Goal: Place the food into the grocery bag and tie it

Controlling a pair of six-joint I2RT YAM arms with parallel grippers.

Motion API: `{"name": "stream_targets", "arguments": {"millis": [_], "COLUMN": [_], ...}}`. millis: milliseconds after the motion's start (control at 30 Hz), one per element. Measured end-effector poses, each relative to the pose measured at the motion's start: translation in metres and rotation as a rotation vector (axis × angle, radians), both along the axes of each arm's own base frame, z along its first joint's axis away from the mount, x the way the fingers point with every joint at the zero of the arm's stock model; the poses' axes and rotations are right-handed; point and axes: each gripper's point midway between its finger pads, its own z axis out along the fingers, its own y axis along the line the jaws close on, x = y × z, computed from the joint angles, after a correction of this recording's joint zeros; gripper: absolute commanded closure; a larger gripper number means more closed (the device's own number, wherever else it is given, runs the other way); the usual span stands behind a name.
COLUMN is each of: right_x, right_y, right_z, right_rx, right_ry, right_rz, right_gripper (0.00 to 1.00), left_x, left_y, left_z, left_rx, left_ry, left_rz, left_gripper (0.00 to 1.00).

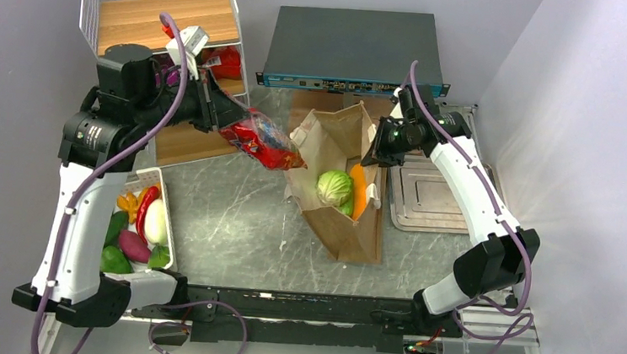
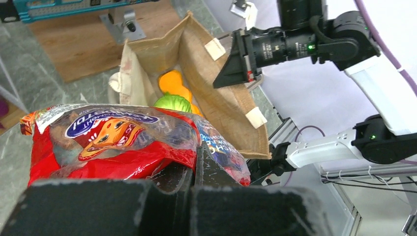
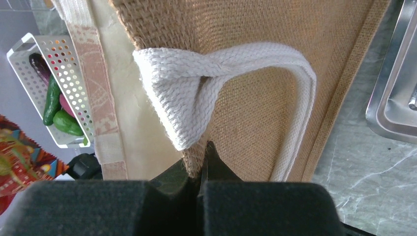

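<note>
The tan grocery bag (image 1: 349,218) lies open at mid-table with a pale-green cabbage (image 1: 335,186) and an orange toy squash (image 1: 358,191) inside. My left gripper (image 1: 229,113) is shut on a glossy red snack packet (image 1: 262,142) and holds it in the air just left of the bag's mouth. In the left wrist view the packet (image 2: 118,142) fills the foreground before the bag (image 2: 216,93). My right gripper (image 1: 373,156) is shut on the bag's rim (image 3: 196,160) beside its cream handle (image 3: 216,78), holding the mouth open. More red packets (image 1: 228,62) lie in the wire basket.
A white wire basket (image 1: 158,13) on a wooden shelf stands back left. A white perforated tray (image 1: 164,207) of toy vegetables sits by the left arm. A dark equipment box (image 1: 350,49) is at the back; a metal tray (image 1: 427,199) lies right of the bag.
</note>
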Motion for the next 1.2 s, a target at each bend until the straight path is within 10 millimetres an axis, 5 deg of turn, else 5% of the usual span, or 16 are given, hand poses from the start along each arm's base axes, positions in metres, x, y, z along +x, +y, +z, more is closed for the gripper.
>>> {"name": "stream_targets", "arguments": {"millis": [300,733,1200], "right_x": [-0.002,-0.005,-0.005], "right_y": [0.004,0.008,0.008], "right_z": [-0.001,-0.001,-0.001], "right_rx": [-0.010,-0.011,-0.012], "right_ry": [-0.002,-0.003,-0.003], "right_rz": [0.011,0.024,0.026], "right_gripper": [1.00,1.00,1.00], "left_x": [-0.009,-0.003,-0.019], "left_y": [-0.026,-0.104,-0.138], "left_z": [0.006,-0.044,-0.053], "left_rx": [-0.018,0.034,0.025], "left_ry": [-0.020,0.102,0.096], "left_rz": [-0.102,-0.319,-0.468], "left_gripper": [1.00,1.00,1.00]}}
